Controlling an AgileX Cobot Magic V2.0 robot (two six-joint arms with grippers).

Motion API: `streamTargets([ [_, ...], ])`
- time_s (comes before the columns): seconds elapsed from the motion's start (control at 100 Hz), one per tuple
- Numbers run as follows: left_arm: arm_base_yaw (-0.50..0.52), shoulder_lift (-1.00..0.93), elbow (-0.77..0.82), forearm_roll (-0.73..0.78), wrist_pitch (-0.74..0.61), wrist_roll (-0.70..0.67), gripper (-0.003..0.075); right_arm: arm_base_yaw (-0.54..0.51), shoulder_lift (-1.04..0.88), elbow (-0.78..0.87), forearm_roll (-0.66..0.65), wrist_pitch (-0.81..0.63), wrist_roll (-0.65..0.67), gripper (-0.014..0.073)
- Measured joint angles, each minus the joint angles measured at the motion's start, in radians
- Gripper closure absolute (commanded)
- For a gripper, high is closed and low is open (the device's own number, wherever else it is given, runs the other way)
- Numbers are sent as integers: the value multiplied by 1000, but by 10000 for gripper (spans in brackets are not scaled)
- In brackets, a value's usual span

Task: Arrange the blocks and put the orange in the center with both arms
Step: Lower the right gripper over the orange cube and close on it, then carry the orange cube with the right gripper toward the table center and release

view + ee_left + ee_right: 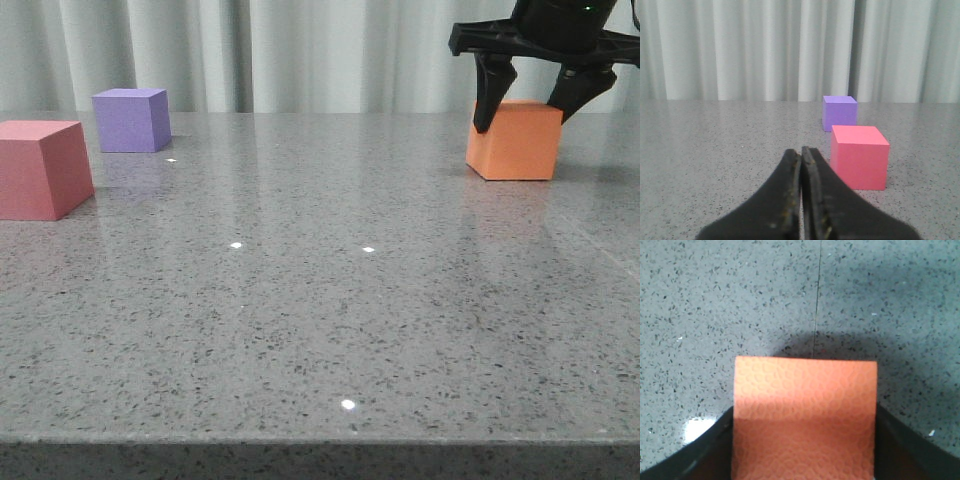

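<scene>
The orange cube (515,142) rests on the grey table at the far right. My right gripper (523,122) comes down over it with one finger on each side. In the right wrist view the cube (805,405) fills the gap and both fingers (715,440) press flush against its sides. The red-pink cube (40,168) sits at the far left edge, with the purple cube (131,119) behind it. My left gripper (801,150) is shut and empty, low over the table. The red-pink cube (859,156) is just ahead of it to one side, and the purple cube (839,113) is beyond.
The speckled grey table (320,300) has its front edge near the bottom of the front view. A pale curtain (300,50) hangs behind the table. The left arm is out of the front view.
</scene>
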Motion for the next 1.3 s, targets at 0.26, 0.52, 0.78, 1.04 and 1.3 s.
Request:
streamTargets([
  [0.26, 0, 0, 0, 0, 0, 0, 741, 28, -22, 0, 25, 22, 58, 283],
  [0.52, 0, 0, 0, 0, 0, 0, 741, 206, -31, -7, -73, -2, 285, 283],
  [0.78, 0, 0, 0, 0, 0, 0, 741, 339, 63, -227, -170, 56, 426, 283],
  [1.04, 0, 0, 0, 0, 0, 0, 741, 393, 238, -493, -176, 189, 434, 283],
  [1.3, 0, 0, 0, 0, 0, 0, 741, 433, 330, -592, -178, 216, 470, 283],
])
